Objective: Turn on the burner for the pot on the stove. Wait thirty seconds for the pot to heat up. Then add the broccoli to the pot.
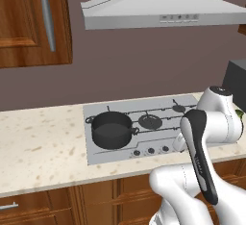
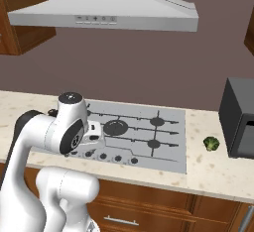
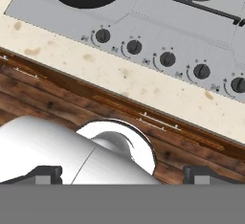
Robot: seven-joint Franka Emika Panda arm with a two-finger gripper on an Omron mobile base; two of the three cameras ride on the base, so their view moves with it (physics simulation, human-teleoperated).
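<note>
Speckled beige surface (image 1: 43, 147) runs along the wall w/ wood cabinet fronts (image 3: 57, 98) below its front edge. Grey range hood (image 1: 163, 7) above. Stove (image 1: 158, 108) set into the surface, nearer its back edge; row of dark knobs (image 3: 167, 59) along stove's front. Dark box-like appliance (image 2: 240, 117) at surface's right end. Pot (image 1: 112, 129) sits on stove's front-left burner, upright. Pincer (image 3: 122, 174) over the surface's front edge, facing the knobs, jaws wide apart, holding nothing. Broccoli (image 2: 212, 144) lies on the surface btw stove's right edge & the dark appliance, well apart from pot.
</note>
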